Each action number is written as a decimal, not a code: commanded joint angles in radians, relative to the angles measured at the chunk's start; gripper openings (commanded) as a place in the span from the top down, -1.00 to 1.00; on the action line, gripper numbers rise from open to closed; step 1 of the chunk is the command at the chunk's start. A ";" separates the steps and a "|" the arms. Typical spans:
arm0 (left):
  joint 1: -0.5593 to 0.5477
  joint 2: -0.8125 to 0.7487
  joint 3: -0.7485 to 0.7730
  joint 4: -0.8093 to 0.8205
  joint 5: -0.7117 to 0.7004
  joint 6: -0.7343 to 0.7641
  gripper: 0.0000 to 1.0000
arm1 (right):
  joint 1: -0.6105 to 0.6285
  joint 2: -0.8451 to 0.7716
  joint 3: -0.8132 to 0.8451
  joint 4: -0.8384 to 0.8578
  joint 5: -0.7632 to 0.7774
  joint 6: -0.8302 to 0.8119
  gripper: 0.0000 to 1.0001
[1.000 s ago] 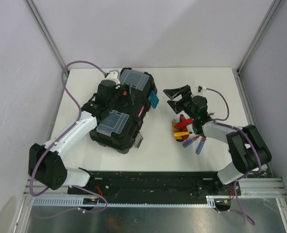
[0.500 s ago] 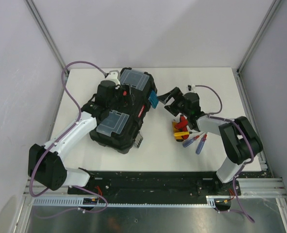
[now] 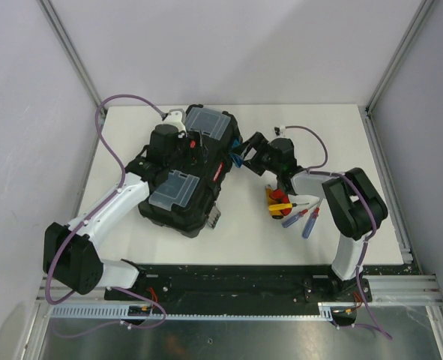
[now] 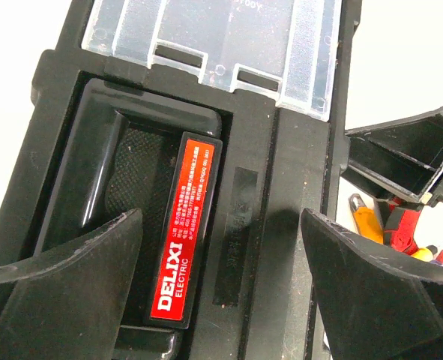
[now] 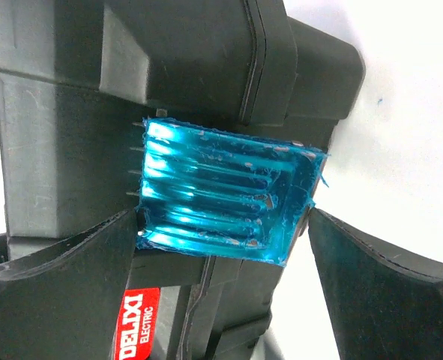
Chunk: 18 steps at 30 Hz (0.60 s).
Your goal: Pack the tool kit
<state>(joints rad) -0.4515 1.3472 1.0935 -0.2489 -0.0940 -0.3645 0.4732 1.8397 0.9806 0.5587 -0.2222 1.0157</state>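
Observation:
The black toolbox (image 3: 185, 196) lies closed at the table's left-centre, with two clear lid compartments (image 3: 208, 122) and a red-marked handle (image 4: 182, 250). My left gripper (image 3: 185, 148) hovers open just above the lid by the handle, and the left wrist view (image 4: 221, 225) shows nothing between its jaws. My right gripper (image 3: 246, 148) is open at the box's right side. Its jaws stand either side of the blue latch (image 5: 222, 193), which is flipped outward. I cannot tell if they touch it. The red, blue and yellow-handled screwdrivers (image 3: 288, 206) lie in a heap on the table to the right.
The screwdriver heap also shows at the right edge of the left wrist view (image 4: 401, 225), beside my right gripper's fingers (image 4: 401, 154). A second latch (image 3: 215, 217) sits on the toolbox's near side. Grey walls close the table at the back and sides.
My right gripper has swung left from above the screwdrivers to the toolbox's blue latch. The left arm and the toolbox have not moved.

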 commanded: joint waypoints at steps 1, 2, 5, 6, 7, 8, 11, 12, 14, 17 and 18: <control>0.005 0.020 -0.054 -0.187 0.014 0.004 -0.85 | 0.013 0.027 0.045 0.035 -0.004 -0.022 -0.99; 0.005 0.020 -0.054 -0.187 0.014 0.005 -0.85 | 0.016 0.028 0.045 0.037 -0.001 -0.024 -0.99; 0.005 0.020 -0.057 -0.187 0.013 0.005 -0.85 | 0.018 0.036 0.046 0.066 -0.009 -0.024 -0.99; 0.004 0.020 -0.058 -0.188 0.014 0.006 -0.85 | 0.019 0.040 0.046 0.087 -0.017 -0.022 -0.99; 0.005 0.019 -0.060 -0.188 0.014 0.006 -0.85 | 0.019 0.046 0.047 0.114 -0.027 -0.015 -0.99; 0.005 0.018 -0.061 -0.188 0.015 0.006 -0.85 | 0.020 0.053 0.047 0.149 -0.041 -0.003 -0.99; 0.006 0.014 -0.065 -0.187 0.015 0.006 -0.85 | 0.024 0.069 0.047 0.258 -0.083 0.050 -0.99; 0.006 0.012 -0.065 -0.187 0.015 0.007 -0.85 | 0.027 0.066 0.047 0.278 -0.087 0.063 -0.99; 0.006 0.010 -0.066 -0.187 0.012 0.006 -0.85 | 0.034 0.052 0.046 0.302 -0.087 0.068 -0.99; 0.006 0.008 -0.068 -0.187 0.011 0.006 -0.86 | 0.042 0.019 0.046 0.307 -0.072 0.061 -0.99; 0.005 0.007 -0.069 -0.188 0.011 0.006 -0.86 | 0.044 0.011 0.047 0.315 -0.071 0.060 -0.99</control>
<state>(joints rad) -0.4484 1.3396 1.0824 -0.2443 -0.0956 -0.3511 0.4805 1.9064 0.9916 0.6865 -0.2501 1.0546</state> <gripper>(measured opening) 0.925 0.993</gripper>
